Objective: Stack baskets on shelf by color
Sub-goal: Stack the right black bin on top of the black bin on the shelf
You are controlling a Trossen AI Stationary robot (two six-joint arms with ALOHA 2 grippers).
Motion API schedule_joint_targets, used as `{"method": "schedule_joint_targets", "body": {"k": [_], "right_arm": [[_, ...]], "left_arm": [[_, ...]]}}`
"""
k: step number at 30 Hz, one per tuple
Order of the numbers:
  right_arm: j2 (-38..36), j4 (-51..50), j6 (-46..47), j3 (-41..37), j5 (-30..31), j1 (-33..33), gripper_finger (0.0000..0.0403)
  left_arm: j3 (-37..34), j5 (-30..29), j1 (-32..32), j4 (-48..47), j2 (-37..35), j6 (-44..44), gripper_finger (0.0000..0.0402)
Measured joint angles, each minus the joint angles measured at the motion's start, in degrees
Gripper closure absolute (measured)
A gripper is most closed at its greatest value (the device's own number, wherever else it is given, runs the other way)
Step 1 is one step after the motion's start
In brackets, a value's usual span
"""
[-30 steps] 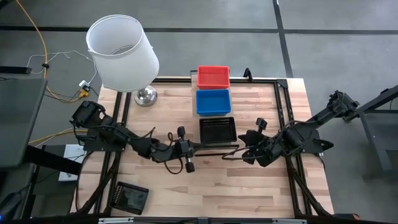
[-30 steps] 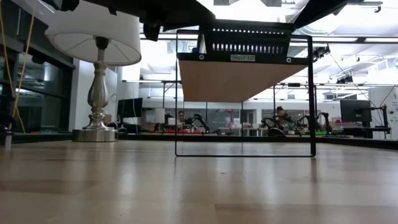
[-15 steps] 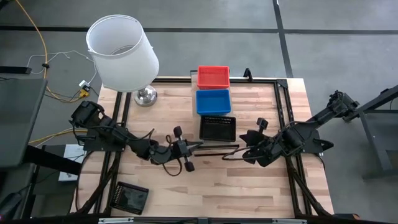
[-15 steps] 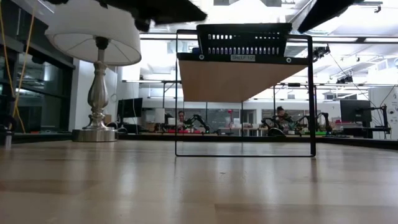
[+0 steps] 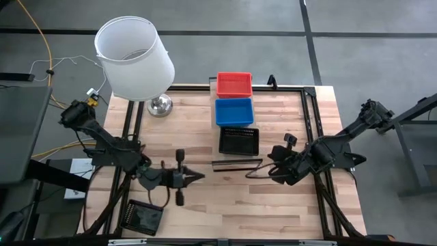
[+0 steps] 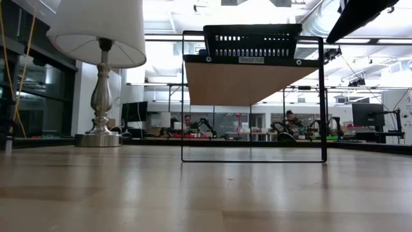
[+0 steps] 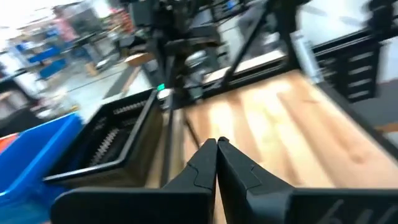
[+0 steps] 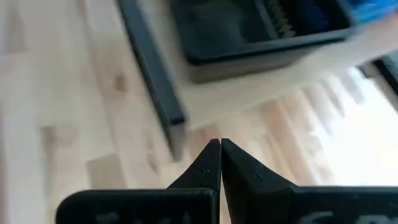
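Observation:
Three baskets sit in a row on the shelf point(image 6: 251, 80): red point(image 5: 234, 84) farthest, blue point(image 5: 234, 111) in the middle, black point(image 5: 239, 140) nearest. In the low view the black basket point(image 6: 252, 42) rests flat on the shelf's top. Another black basket point(image 5: 142, 216) lies on the table near its near left corner. My left gripper point(image 5: 199, 175) is shut and empty, above the table, left of the shelf's near end. My right gripper point(image 5: 272, 155) is shut and empty, just right of the shelf's near end. In the wrist views the black basket point(image 7: 118, 143) point(image 8: 249, 31) lies ahead of each gripper.
A lamp with a white shade point(image 5: 133, 58) stands at the table's far left, its metal base point(image 5: 160, 106) on the wood. The shelf's dark frame bar point(image 5: 235, 162) lies across the table just near of the black basket. Bare wood spreads along the table's near side.
My left gripper has drawn back from the shelf's near end toward the table's left and near edges, rising and rolling a little, and has stayed shut. The red and blue baskets have kept their places; the black one has shifted a little back and settled flat, and my right gripper has moved a little, sinking slightly.

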Motion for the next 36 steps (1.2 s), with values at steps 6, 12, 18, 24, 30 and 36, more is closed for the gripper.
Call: {"method": "schedule_joint_targets", "body": {"k": [6,12,18,24,30,36], "right_arm": [[0.04,9.05,-4.92,-1.93,-0.31,2.07,0.0403],[0.02,20.88,-16.92,-1.91,2.46,1.27,0.0403],[0.02,26.64,-24.76,-1.91,0.83,-1.9,0.0403],[0.04,26.59,-28.65,-1.93,-4.57,-5.06,0.0403],[0.07,24.31,-29.53,-1.93,-7.1,-6.52,0.0403],[0.09,19.78,-27.58,-1.95,-7.52,-8.09,0.0403]], "left_arm": [[-9.24,1.81,-0.22,10.26,-6.02,3.46,0.0401],[-17.0,0.13,-0.56,19.24,-12.65,5.56,0.0401],[-19.82,0.39,-0.52,20.08,-16.44,4.05,0.0401],[-19.81,2.05,-0.88,20.33,-16.78,4.05,0.0401],[-19.79,2.63,-0.88,20.33,-16.78,4.05,0.0401],[-19.79,2.65,-0.88,20.33,-16.78,4.05,0.0401]]}}
